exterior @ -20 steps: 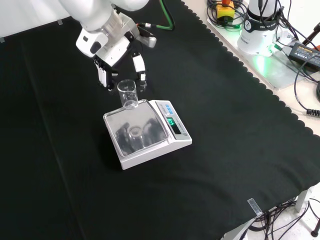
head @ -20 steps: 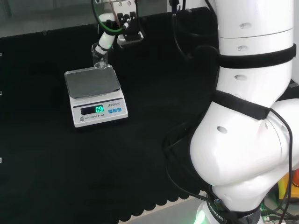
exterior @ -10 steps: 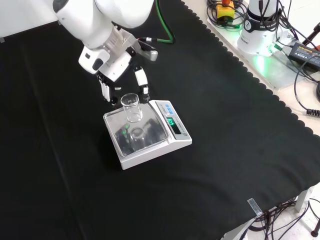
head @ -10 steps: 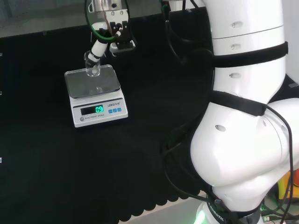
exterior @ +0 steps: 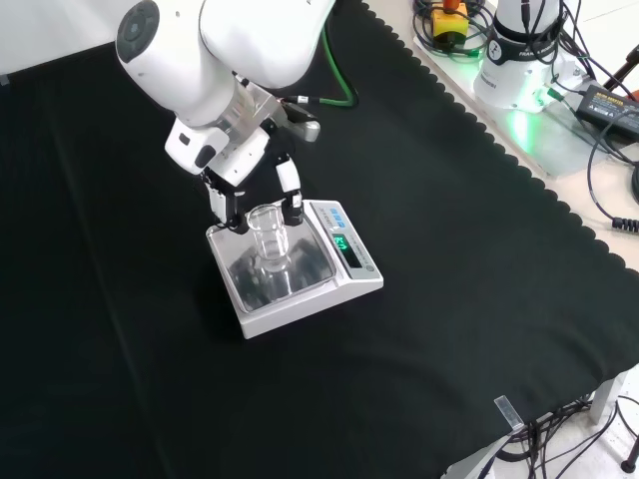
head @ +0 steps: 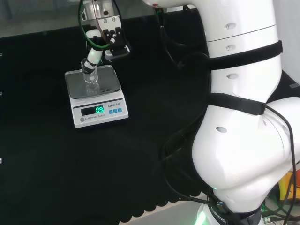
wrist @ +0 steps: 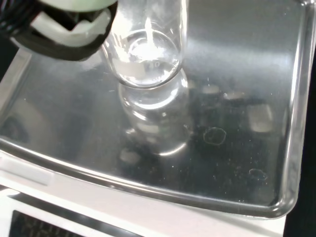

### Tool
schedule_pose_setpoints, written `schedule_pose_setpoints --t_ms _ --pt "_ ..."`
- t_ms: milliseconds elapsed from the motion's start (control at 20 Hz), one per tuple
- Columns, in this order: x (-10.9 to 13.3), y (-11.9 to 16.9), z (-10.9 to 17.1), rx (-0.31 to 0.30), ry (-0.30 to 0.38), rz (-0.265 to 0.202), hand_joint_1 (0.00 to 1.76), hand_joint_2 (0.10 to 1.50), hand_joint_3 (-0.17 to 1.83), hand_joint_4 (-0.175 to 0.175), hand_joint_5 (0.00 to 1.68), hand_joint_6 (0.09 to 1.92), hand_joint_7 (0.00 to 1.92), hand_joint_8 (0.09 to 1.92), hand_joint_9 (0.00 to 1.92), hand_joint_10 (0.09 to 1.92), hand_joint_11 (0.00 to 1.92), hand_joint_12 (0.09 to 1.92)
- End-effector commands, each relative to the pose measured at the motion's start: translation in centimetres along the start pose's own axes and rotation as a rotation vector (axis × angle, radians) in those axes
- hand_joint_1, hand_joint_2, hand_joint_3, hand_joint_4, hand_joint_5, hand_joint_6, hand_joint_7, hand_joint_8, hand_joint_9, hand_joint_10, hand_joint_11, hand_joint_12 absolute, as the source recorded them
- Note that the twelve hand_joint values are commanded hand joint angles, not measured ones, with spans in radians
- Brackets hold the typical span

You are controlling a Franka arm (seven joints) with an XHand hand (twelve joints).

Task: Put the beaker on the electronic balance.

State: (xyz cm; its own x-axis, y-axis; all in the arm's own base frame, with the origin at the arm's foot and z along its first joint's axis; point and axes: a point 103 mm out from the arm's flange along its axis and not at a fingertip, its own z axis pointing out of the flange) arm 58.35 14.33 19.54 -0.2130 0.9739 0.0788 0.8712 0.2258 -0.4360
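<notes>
Over the pan of the electronic balance, the hand pinches the upright glass beaker, placing step; next, lower to contact and release.

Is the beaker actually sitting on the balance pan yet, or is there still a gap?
Cannot tell. In the wrist view the beaker base meets its own reflection in the pan, but no view plainly shows contact or a gap.

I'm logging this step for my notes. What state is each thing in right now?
Beaker: upright, clear, over the balance pan, held by the robot hand.
Balance: switched on, display lit green.
Robot hand: fingers closed on the beaker.
</notes>
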Motion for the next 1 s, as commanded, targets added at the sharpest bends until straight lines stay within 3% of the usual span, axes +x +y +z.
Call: schedule_pose_setpoints --t_ms 50,800,1000 --pt "-0.02 0.43 0.61 0.006 -0.029 0.019 0.99 0.59 0.57 -0.175 1.10 0.76 1.01 0.90 1.20 0.37 1.29 0.80" --pt "0.03 0.75 1.07 0.029 -0.067 0.039 0.98 0.59 0.58 -0.174 1.08 0.77 0.99 0.91 1.17 0.38 1.27 0.82" --pt "0.10 0.34 0.74 0.014 -0.075 0.039 0.87 0.55 0.55 -0.124 0.82 0.96 0.81 0.98 1.00 0.51 1.12 0.95"
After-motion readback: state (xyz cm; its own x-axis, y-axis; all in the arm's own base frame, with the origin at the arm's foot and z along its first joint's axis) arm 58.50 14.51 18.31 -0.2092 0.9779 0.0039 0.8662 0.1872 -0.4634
